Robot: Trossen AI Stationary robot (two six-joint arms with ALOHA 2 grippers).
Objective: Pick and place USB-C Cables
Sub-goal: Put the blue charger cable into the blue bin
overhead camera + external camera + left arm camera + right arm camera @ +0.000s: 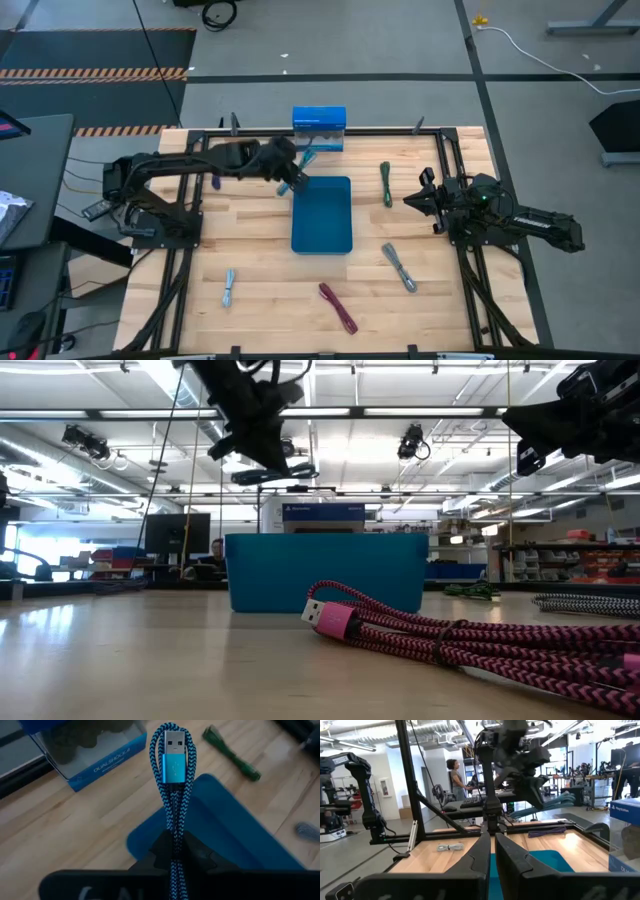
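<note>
My left gripper [290, 180] is shut on the teal USB-C cable [174, 795] and hovers over the far left corner of the blue tray [322, 225]. The other cables lie flat on the table: green [386, 185], grey [400, 267], magenta-red [338, 307] and pale blue [229, 287]. The purple one [547, 832] lies partly under the left arm. My right gripper [420, 200] waits shut and holds nothing, raised at the table's right side beside the green cable. My left gripper pinches the folded teal cable bundle between its two fingers [197, 854], several strands together. The bundle lies across the fingers. Its looped end with the USB plug [174, 760] sticks out beside the fingertips. The cable is lifted clear, above the tray's corner.
A blue-and-clear boxed product [319, 128] stands at the far edge just behind the tray. Black frame rails [455, 190] run along the table's sides. Bare wood lies between the tray and the near cables. A person [454, 780] stands in the room beyond the table.
</note>
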